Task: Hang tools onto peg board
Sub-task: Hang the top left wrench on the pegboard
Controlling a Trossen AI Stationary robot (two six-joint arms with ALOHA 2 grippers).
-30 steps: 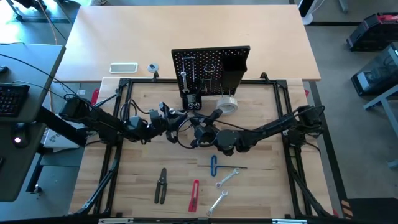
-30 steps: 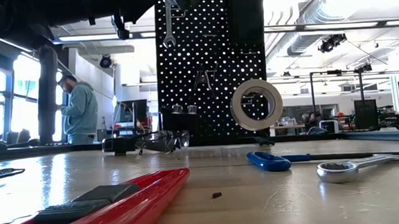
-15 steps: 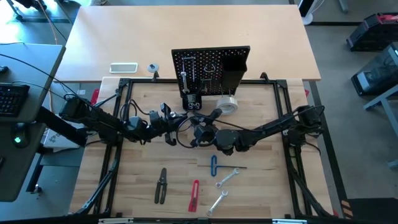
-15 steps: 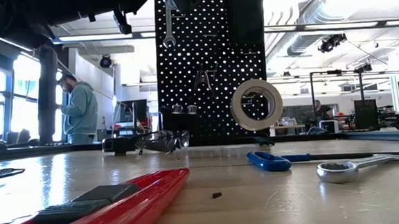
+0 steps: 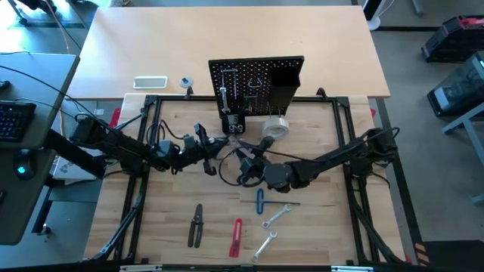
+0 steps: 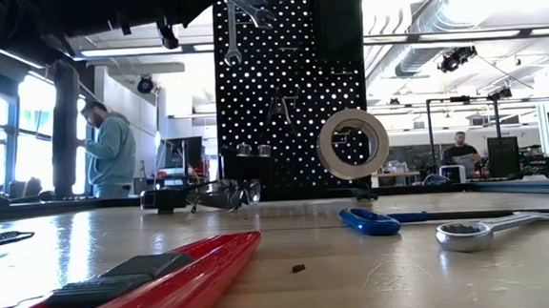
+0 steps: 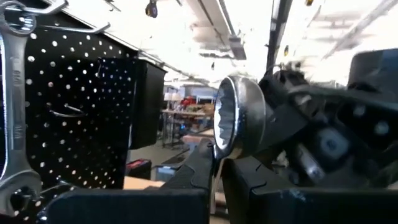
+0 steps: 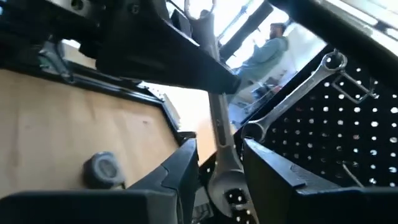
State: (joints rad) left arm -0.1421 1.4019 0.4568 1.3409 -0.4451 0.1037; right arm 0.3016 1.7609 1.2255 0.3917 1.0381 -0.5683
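white device (image 5: pixel 150 81) on far table | safety glasses (image 6: pixel 221 193) | person (image 6: pixel 108 150) standing behind
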